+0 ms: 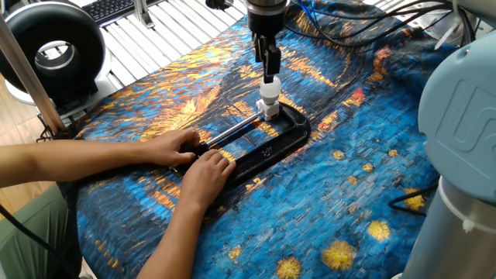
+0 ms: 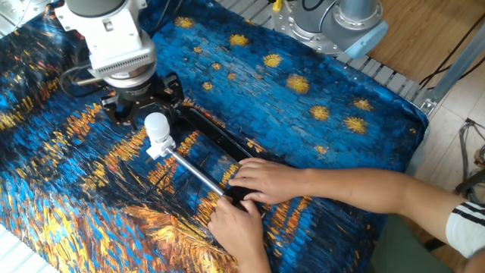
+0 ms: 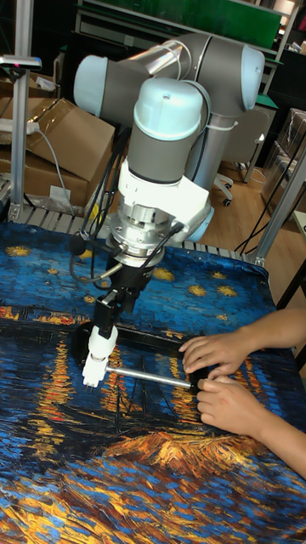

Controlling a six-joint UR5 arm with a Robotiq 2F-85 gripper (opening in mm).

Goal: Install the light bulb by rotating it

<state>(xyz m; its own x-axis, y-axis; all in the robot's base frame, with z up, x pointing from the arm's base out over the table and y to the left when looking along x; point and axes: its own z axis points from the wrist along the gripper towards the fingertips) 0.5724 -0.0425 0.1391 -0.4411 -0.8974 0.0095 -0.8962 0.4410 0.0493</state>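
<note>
Your gripper (image 1: pixel 270 68) hangs straight down over the light bulb (image 1: pixel 269 90), fingers pointing at the globe; from one fixed view the tips sit just above or barely at its top, and I can't tell whether they touch it. The jaws stand apart. In the tall fixed view the gripper (image 3: pixel 105 321) reads as dark fingers ending right at the bulb (image 3: pixel 100 344). The bulb stands upright, neck down, in the small white socket block (image 1: pixel 270 110), which is held in the black C-clamp (image 1: pixel 267 147) at the clamp's end nearest the arm. In the other fixed view the bulb (image 2: pixel 156 126) shows clear of the flange, with the clamp's silver screw rod (image 2: pixel 195 176) running from the socket toward your hands. The clamp lies flat near the middle of the painted cloth (image 1: pixel 333 194) covering the table. Your two hands are on the clamp's handle end, well apart from the bulb: one hand (image 1: pixel 180 146) nearer the far edge, the other hand (image 1: pixel 205 172) nearer the front edge.
</note>
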